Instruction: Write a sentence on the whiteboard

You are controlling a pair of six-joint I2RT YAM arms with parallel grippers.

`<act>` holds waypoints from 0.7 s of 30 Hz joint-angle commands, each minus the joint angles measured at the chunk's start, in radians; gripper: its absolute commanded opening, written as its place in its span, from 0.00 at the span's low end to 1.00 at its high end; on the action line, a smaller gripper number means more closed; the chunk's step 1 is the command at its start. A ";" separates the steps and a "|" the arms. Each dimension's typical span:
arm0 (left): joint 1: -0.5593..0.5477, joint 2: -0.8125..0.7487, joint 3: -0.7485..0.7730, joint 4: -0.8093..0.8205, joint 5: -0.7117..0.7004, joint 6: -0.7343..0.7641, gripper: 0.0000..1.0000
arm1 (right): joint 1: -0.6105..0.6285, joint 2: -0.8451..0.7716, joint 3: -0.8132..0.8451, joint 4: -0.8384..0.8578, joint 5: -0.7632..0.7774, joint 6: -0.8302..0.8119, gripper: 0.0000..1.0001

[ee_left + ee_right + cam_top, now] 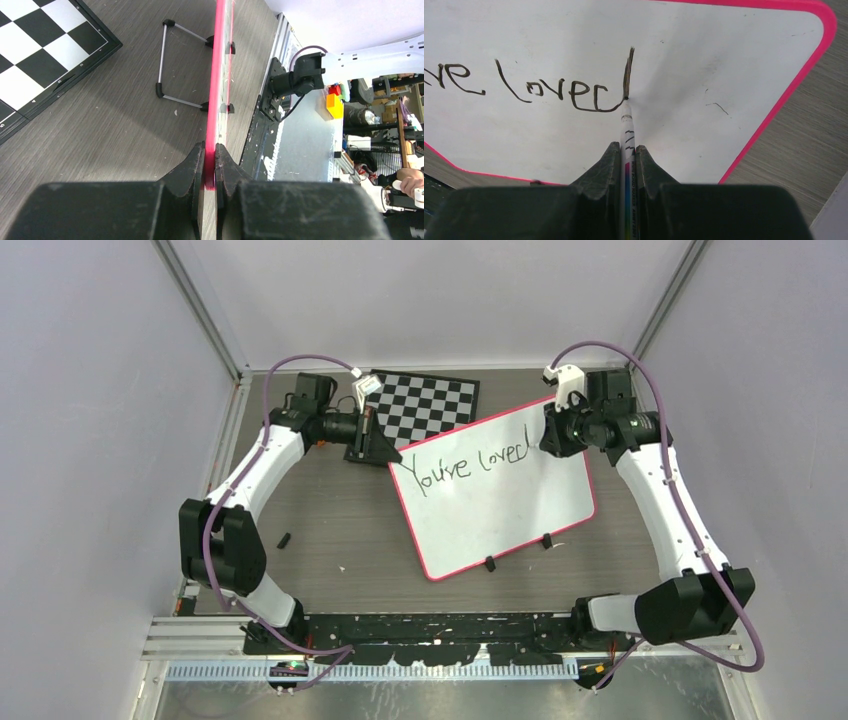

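The whiteboard [500, 495] lies tilted on the table, white with a pink-red frame and two black clips on its near edge. On it the sentence [470, 465] reads "You've loved" in black marker. My left gripper [385, 452] is shut on the board's far-left corner; the left wrist view shows the pink edge [215, 90] pinched between the pads, gripper [210, 152]. My right gripper [548, 435] is shut on a white marker [628, 135]. Its tip touches the board at the foot of the tall stroke of the "d" [628, 72], gripper [627, 150].
A black-and-white checkerboard [425, 405] lies behind the whiteboard, close to the left gripper. A small black piece [284, 539] lies on the table left of the board. A wire stand [172, 65] props the board from behind. Grey walls enclose the table.
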 commanded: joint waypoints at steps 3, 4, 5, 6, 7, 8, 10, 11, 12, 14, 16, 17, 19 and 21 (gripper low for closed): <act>-0.027 0.008 0.020 -0.009 -0.036 0.036 0.00 | -0.001 -0.060 -0.025 -0.014 0.019 -0.034 0.00; -0.027 0.009 0.021 -0.009 -0.039 0.036 0.00 | -0.002 -0.062 -0.025 -0.022 0.019 -0.036 0.00; -0.027 0.010 0.022 -0.010 -0.041 0.036 0.00 | -0.001 -0.065 -0.024 -0.031 0.018 -0.039 0.00; -0.027 0.009 0.024 -0.012 -0.042 0.036 0.00 | -0.002 -0.067 -0.019 -0.038 0.016 -0.043 0.00; -0.027 0.011 0.027 -0.012 -0.043 0.036 0.00 | -0.002 -0.070 -0.016 -0.048 0.014 -0.046 0.00; -0.027 0.012 0.029 -0.014 -0.045 0.035 0.00 | -0.003 -0.073 -0.009 -0.063 0.008 -0.050 0.00; -0.027 0.015 0.038 -0.015 -0.050 0.036 0.00 | -0.003 -0.082 0.001 -0.084 0.007 -0.057 0.00; -0.027 0.019 0.043 -0.018 -0.051 0.036 0.00 | -0.002 -0.087 0.004 -0.091 0.010 -0.060 0.00; -0.027 0.028 0.054 -0.027 -0.054 0.054 0.00 | -0.002 -0.098 0.007 -0.091 0.027 -0.068 0.00; -0.028 0.034 0.066 -0.039 -0.058 0.069 0.00 | -0.002 -0.101 0.006 -0.091 0.031 -0.070 0.00; -0.027 0.040 0.078 -0.052 -0.066 0.080 0.00 | -0.002 -0.103 0.004 -0.091 0.016 -0.064 0.00; -0.027 0.042 0.085 -0.056 -0.069 0.086 0.00 | -0.002 -0.102 0.002 -0.091 0.005 -0.057 0.00; -0.027 0.046 0.096 -0.061 -0.078 0.091 0.00 | -0.001 -0.098 -0.004 -0.097 -0.017 -0.047 0.00; -0.027 0.054 0.108 -0.067 -0.084 0.092 0.00 | -0.002 -0.098 -0.007 -0.104 -0.038 -0.040 0.00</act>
